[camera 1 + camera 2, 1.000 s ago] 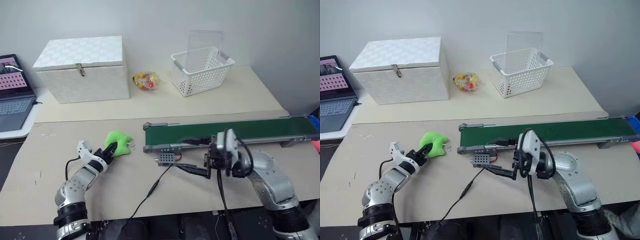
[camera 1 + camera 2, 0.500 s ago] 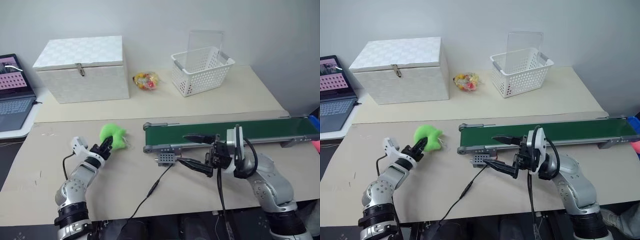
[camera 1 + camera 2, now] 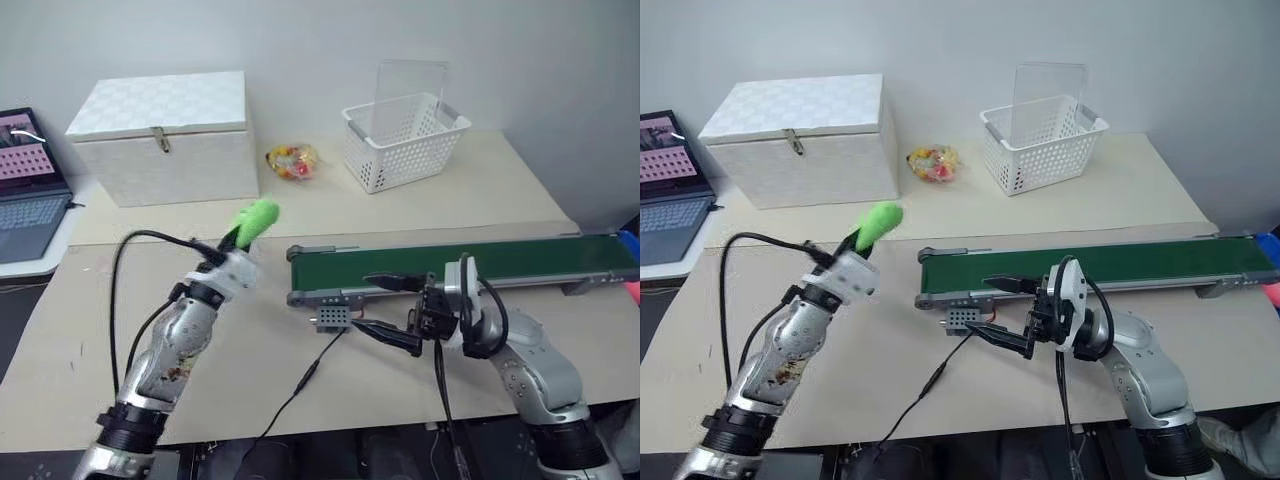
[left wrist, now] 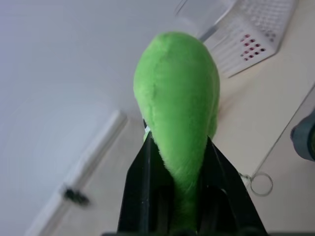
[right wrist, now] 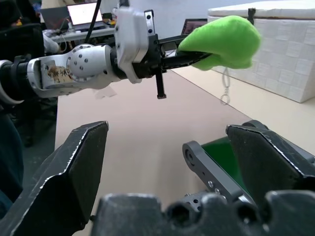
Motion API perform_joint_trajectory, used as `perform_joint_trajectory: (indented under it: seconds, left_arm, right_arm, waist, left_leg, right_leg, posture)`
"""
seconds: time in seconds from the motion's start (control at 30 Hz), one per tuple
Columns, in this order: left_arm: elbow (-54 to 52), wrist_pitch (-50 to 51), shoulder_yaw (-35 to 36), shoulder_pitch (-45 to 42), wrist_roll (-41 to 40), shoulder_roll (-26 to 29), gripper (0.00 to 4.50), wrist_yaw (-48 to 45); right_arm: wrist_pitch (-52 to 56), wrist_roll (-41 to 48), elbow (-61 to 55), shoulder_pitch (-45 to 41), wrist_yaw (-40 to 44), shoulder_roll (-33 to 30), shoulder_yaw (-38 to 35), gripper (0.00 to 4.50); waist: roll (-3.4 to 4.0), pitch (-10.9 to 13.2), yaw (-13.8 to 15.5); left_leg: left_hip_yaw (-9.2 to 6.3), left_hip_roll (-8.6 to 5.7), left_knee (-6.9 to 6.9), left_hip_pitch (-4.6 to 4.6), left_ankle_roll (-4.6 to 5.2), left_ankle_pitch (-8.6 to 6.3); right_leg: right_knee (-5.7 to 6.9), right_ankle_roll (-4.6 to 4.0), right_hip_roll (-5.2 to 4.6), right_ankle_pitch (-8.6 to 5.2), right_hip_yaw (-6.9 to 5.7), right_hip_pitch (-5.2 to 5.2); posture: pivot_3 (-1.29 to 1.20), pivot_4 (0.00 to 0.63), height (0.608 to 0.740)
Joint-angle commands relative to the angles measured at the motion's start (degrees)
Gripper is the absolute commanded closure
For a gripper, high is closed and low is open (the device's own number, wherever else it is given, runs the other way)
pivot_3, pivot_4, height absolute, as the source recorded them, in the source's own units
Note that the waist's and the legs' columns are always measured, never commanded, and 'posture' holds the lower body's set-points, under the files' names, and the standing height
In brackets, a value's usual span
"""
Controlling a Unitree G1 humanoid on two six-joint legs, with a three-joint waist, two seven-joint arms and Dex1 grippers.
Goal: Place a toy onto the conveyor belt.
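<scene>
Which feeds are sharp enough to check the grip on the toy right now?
Left wrist view: toy crisp between the left tool's fingers, background basket soft. Right wrist view: toy sharp, own near fingers slightly soft. Eye views: evenly lit, no glare.

I count one lime-green toy (image 3: 255,217), one dark-green conveyor belt (image 3: 480,262), one white lidded box (image 3: 165,135) and one white perforated basket (image 3: 403,138). There's also one crinkly yellow-red bundle (image 3: 291,161), one laptop (image 3: 28,185), and my two grippers, left (image 3: 232,240) and right (image 3: 392,311).
</scene>
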Motion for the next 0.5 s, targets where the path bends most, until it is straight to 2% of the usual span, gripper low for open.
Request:
perform_joint_trajectory:
  seconds: [0.03, 0.17, 0.5]
  left_arm:
    - [3.3, -7.4, -2.7, -2.5, 9.0, 3.0, 4.07, 5.5]
    - [8.1, -13.1, -4.6, -5.6, 14.0, 5.4, 4.07, 9.5]
    - [15.8, -19.7, -6.0, -11.7, 18.7, 6.9, 4.07, 14.7]
  right_arm:
    - [-0.9, 0.8, -2.2, 0.1, 0.5, -0.3, -1.1, 0.00]
    - [-0.9, 0.7, -2.1, 0.0, 0.4, -0.3, -1.2, 0.00]
    - [-0.8, 0.7, -2.6, 0.6, -0.2, -0.6, -1.9, 0.00]
  waist:
    - [0.00, 0.0, 0.0]
    - [0.00, 0.0, -0.1]
    - [0.00, 0.0, -0.1]
  left_leg:
    - [0.00, 0.00, 0.00, 0.00, 0.00, 0.00]
    - [0.00, 0.00, -0.01, -0.01, 0.00, 0.00]
    - [0.00, -0.01, 0.01, -0.01, 0.01, 0.00]
  right_leg:
    - [0.00, 0.00, 0.00, 0.00, -0.01, 0.00]
    - [0.02, 0.01, 0.00, 0.00, -0.02, -0.04]
    - [0.05, 0.02, -0.01, -0.01, -0.05, -0.04]
  posture:
    - [0.00, 0.150, 0.740]
    - [0.00, 0.150, 0.740]
    - [0.00, 0.150, 0.740]
